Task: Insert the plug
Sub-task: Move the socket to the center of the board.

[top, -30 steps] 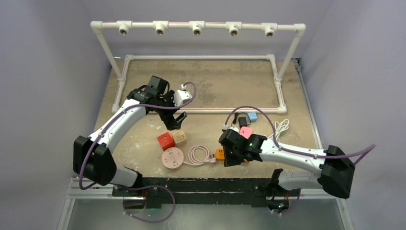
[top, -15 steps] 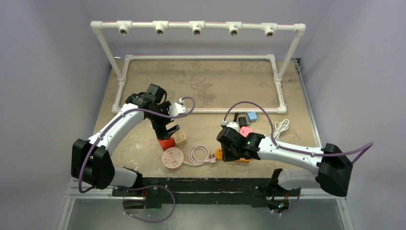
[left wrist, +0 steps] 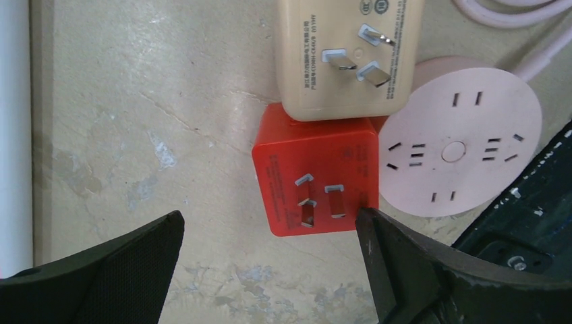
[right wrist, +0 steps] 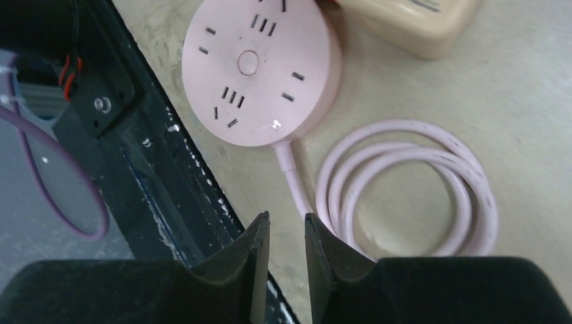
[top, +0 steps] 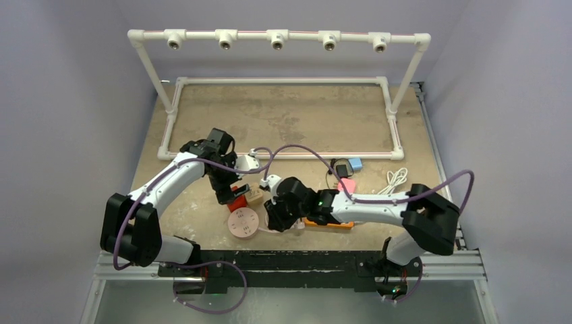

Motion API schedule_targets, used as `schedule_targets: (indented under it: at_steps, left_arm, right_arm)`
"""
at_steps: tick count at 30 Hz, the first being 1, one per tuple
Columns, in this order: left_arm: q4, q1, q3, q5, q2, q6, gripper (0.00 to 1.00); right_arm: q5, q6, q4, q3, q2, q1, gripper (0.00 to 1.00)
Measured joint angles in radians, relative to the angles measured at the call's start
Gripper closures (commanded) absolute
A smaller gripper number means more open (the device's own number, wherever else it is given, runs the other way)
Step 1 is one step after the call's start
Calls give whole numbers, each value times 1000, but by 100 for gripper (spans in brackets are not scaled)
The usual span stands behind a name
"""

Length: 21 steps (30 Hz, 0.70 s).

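Top view: the left gripper hangs over the red plug, just beside the round pink power strip.

Left wrist view: its fingers are spread wide either side of the plug, prongs up, with a beige plug touching it.

Right wrist view: the right gripper is nearly pressed together and empty, above the pink cable.

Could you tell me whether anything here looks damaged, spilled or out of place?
Nothing looks damaged or spilled. The red plug and beige plug lie prongs up, crowded beside the round pink power strip.
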Motion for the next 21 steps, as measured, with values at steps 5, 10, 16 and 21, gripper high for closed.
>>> schedule_targets:
  at_steps: [5,10,16,21]
  left_arm:
    - [51,7,-7,-26,9,-12,1]
    - [59,10,1,-11,31,-41,1]
    - [74,10,2,13,36,-51,1]
    - [80,10,2,25,36,-51,1]
  right_arm:
    - [-74,-73,92,3,112,5,77]
    - [-101,-85,142,3,176,6,87]
    - [-19,-17,169,22,239,5,92]
    - [111,55,169,55,255,-13,93]
